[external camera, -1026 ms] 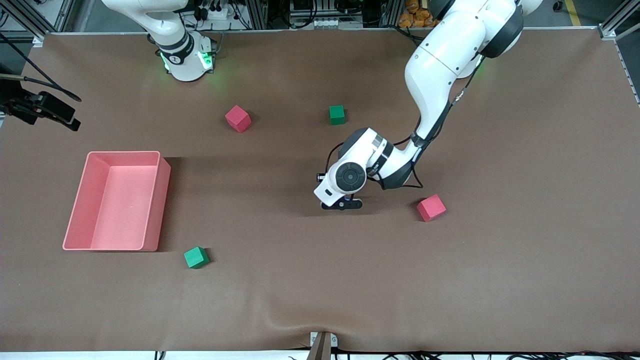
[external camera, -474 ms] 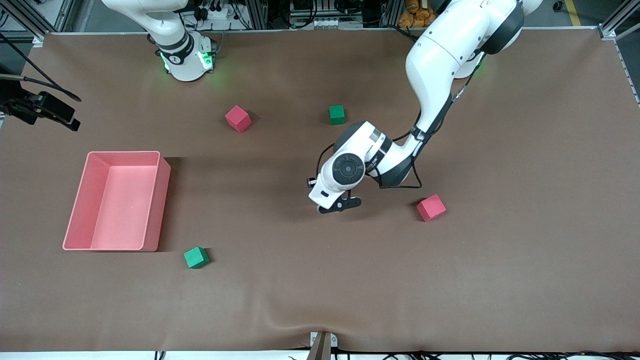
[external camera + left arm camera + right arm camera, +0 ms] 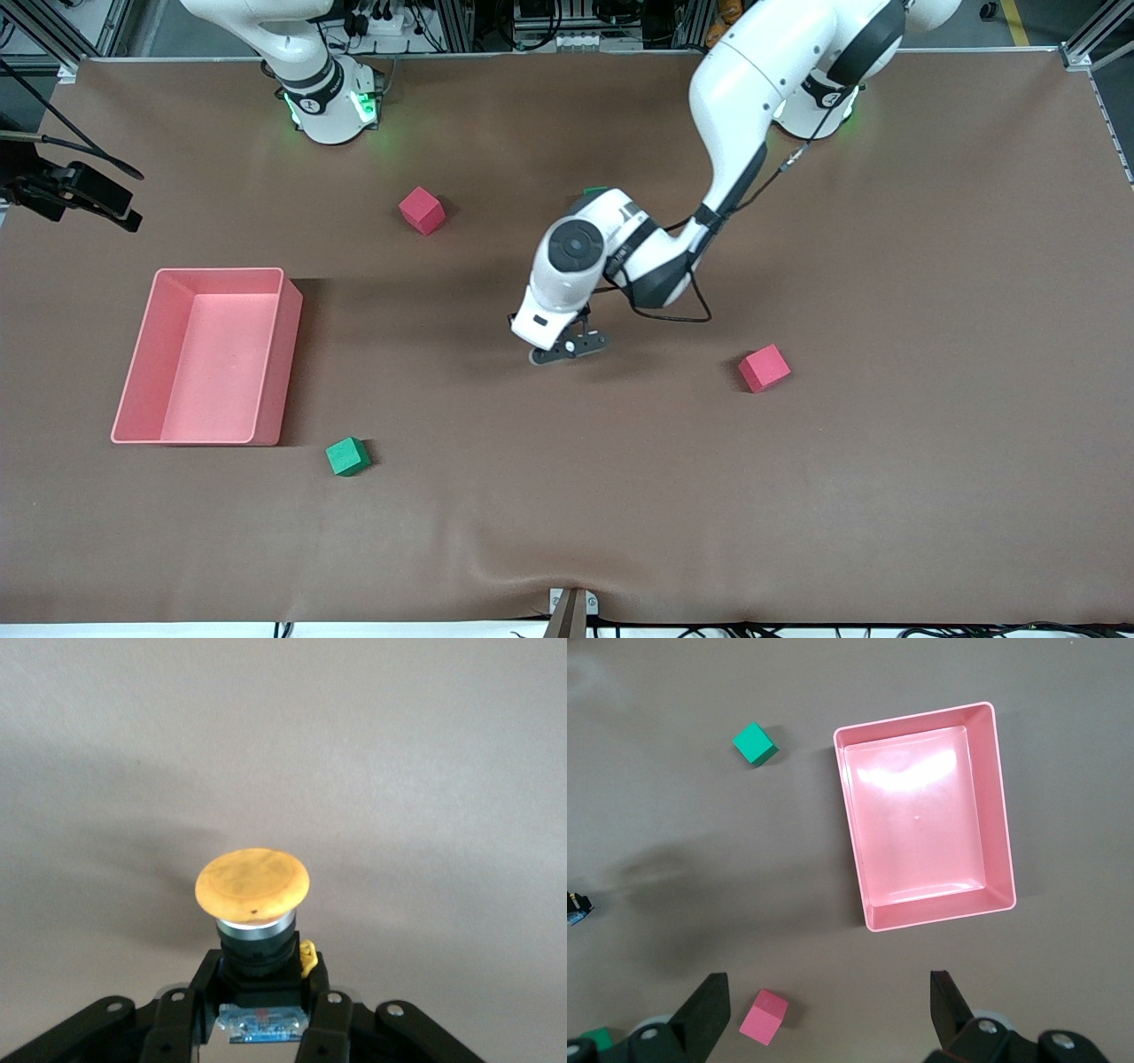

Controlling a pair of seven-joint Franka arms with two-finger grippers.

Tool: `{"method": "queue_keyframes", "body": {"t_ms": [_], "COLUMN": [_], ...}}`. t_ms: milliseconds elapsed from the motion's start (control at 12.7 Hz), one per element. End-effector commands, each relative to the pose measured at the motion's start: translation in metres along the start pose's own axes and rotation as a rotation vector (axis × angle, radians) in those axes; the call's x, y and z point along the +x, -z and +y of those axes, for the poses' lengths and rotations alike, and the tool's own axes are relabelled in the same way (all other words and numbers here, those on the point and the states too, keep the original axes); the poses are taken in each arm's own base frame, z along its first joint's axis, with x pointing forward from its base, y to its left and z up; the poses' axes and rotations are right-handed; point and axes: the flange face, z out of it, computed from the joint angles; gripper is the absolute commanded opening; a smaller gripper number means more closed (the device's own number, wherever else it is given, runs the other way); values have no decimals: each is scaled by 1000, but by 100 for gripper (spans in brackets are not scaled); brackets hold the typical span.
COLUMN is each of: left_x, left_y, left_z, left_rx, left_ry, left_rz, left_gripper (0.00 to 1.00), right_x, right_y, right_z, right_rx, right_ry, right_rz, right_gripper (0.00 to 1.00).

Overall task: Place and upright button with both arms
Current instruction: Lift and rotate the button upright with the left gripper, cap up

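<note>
The button (image 3: 252,885) has a round orange cap on a short black body. It sits between the fingers of my left gripper (image 3: 259,1014), which is shut on its body, cap pointing away from the wrist, over bare brown mat. In the front view my left gripper (image 3: 567,347) hangs low over the middle of the table, and the wrist hides the button. My right gripper (image 3: 828,1014) is open and empty, high over the mat beside the pink bin (image 3: 1003,815); it is at the left edge of the front view.
The pink bin (image 3: 280,354) stands toward the right arm's end. A red cube (image 3: 422,210) lies near the right arm's base, another red cube (image 3: 764,368) toward the left arm's end, and a green cube (image 3: 347,456) near the bin. The left arm almost hides another green cube (image 3: 595,190).
My left arm has carried the button toward the right arm's end of the table, and its wrist now covers most of the green cube. The right arm has not visibly moved.
</note>
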Motion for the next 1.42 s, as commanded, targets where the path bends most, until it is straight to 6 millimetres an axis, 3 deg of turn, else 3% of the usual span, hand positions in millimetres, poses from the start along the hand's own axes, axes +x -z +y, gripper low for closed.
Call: {"method": "queue_keyframes", "body": {"t_ms": [0, 474, 868, 1342], "left_x": [-18, -69, -96, -117], "left_y": [10, -13, -78, -133], "left_z": [13, 30, 25, 11], "left_rx": [39, 135, 86, 27], "left_ry": [-20, -105, -202, -358], "left_rz": [167, 589, 923, 1093], "left_gripper": [0, 0, 0, 0], "right_x": [-7, -7, -7, -7], "right_y": [2, 2, 2, 1], "right_z": [3, 4, 3, 4], "right_rx": [-8, -8, -4, -4], "right_ry": [11, 9, 10, 8], "right_rz": [7, 7, 6, 1], "right_gripper": [100, 100, 100, 100]}}
